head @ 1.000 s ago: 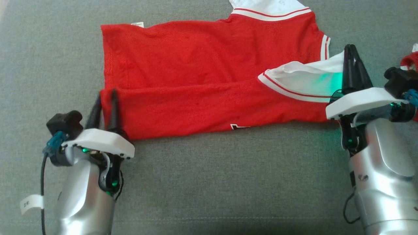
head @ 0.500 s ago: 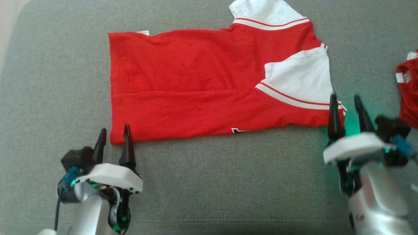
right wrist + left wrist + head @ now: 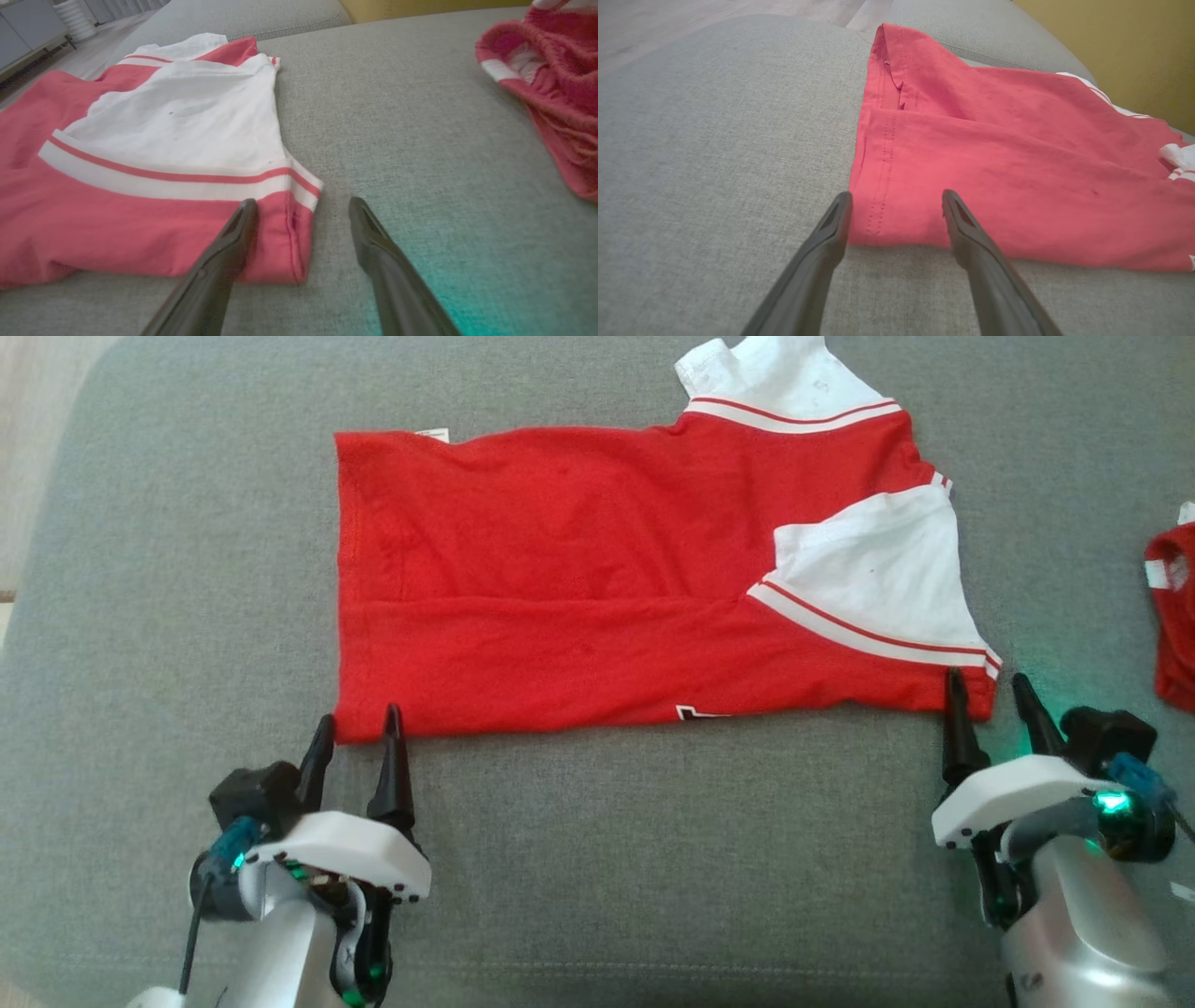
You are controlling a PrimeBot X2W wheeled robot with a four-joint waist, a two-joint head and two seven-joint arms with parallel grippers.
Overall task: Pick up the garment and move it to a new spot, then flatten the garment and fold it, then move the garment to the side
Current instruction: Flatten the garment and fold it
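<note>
Honestly the shirt (image 3: pixel 579 579) looks light and limp, so the left gripper (image 3: pixel 358 714) and right gripper (image 3: pixel 985 677), both spread and empty, should pinch its near corners.

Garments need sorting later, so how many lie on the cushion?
2. The shirt lies flat at centre; a second garment sits bunched at the head view's right edge, partly cut off. Others may be out of frame.
</note>
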